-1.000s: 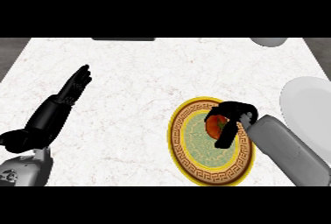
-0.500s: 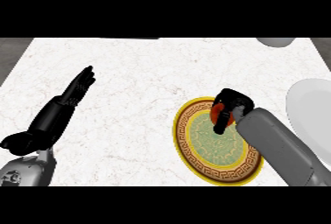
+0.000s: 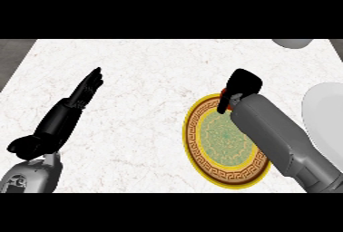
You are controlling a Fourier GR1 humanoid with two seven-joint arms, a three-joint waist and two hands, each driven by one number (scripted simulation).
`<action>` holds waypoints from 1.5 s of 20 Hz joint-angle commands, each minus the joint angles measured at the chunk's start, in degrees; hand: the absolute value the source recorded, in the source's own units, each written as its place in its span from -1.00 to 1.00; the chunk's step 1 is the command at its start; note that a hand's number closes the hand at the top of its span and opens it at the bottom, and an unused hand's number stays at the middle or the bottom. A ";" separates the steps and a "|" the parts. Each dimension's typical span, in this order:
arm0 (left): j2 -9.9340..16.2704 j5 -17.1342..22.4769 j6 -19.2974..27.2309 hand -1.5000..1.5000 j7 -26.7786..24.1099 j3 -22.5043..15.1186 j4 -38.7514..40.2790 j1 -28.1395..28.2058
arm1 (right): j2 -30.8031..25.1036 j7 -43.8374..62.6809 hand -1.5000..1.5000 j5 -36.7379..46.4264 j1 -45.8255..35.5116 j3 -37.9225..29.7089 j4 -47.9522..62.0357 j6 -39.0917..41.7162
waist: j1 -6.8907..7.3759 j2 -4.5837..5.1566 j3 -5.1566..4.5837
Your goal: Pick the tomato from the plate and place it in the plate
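A round plate (image 3: 221, 158) with a yellow rim, a brown key pattern and a green middle lies right of centre on the marble counter. My right hand (image 3: 240, 85) hovers over the plate's far edge, fingers curled round the red tomato (image 3: 227, 94), of which only a sliver shows beneath the hand. The grey right forearm crosses the plate and hides its right side. A plain white plate (image 3: 325, 115) lies at the right edge of the view. My left hand (image 3: 67, 111) rests open at the left, fingers straight and pointing away.
Part of a white bowl or dish (image 3: 293, 43) shows at the far right corner. The counter's left edge runs along a dark floor strip (image 3: 12, 54).
My right hand has lifted the tomato off the plate's green middle and carried it toward the plate's far edge. The view has shifted, so the plate sits slightly higher.
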 commanded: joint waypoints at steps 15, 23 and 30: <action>0.47 0.05 0.25 0.00 0.63 1.89 0.55 1.25 | 4.47 18.47 1.00 24.87 -18.93 -7.67 12.54 -7.09 | -3.27 -1.07 0.05; 1.49 0.63 -0.46 0.00 -0.93 3.42 -0.56 3.51 | -0.64 18.43 1.00 29.47 -15.95 -12.07 9.29 -6.39 | -4.40 -1.19 0.11; 0.69 0.15 -0.01 0.00 0.21 3.11 0.07 3.13 | -7.55 13.02 1.00 32.33 -7.83 -17.26 2.75 -11.40 | -5.06 -1.05 0.16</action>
